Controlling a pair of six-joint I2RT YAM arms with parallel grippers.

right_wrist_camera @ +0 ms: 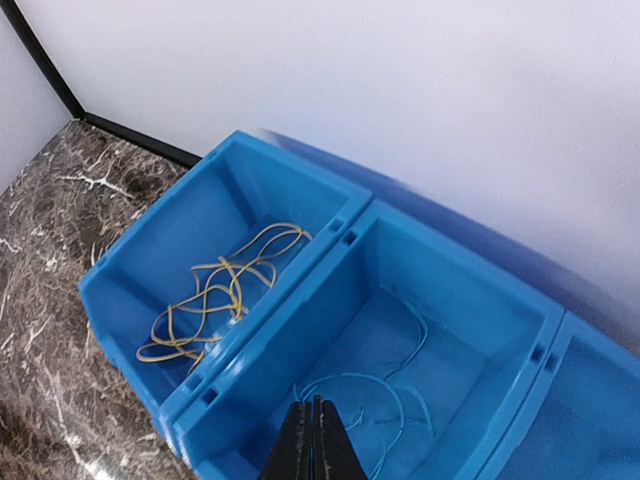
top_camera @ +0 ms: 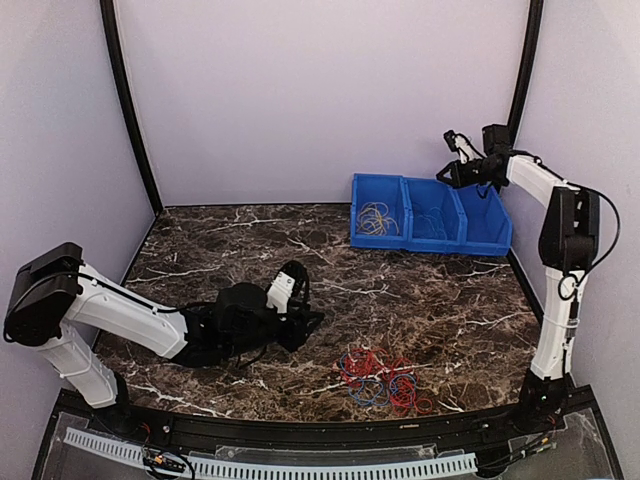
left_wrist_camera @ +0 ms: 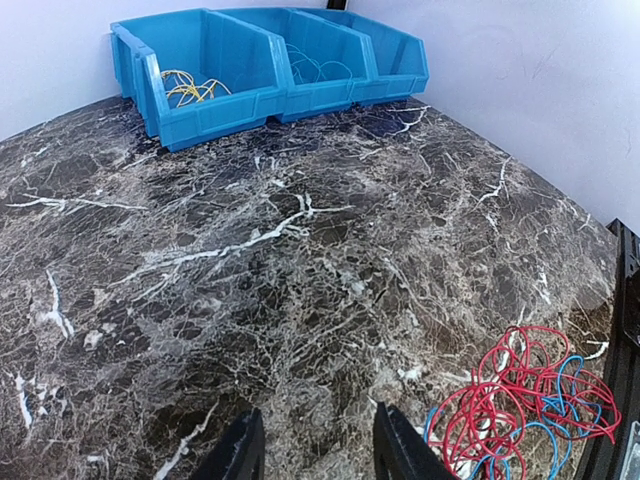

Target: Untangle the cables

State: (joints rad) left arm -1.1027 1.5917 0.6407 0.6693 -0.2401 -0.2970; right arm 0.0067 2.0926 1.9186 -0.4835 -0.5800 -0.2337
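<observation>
item: red-and-blue tangle (top_camera: 385, 378), surface (top_camera: 230, 250) 5 o'clock.
sorted: yellow cable (right_wrist_camera: 220, 290), blue cable (right_wrist_camera: 385, 385), in bins (top_camera: 430, 243) at 1 o'clock.
right hand (right_wrist_camera: 313, 440): pinched closed, nothing seen in it, above blue's bin.
left hand (left_wrist_camera: 315, 445): parted, empty, tangle at its 4 o'clock.
step, judged: finishing putting the blue cable into its bin; next strand needs 1 loop pinched, tangle pinned.

The counter (top_camera: 250, 240) is polished, dark marble-look stone. The bins (left_wrist_camera: 325, 95) are smooth, glossy blue plastic. The cables (top_camera: 382, 376) have smooth sheathing.
</observation>
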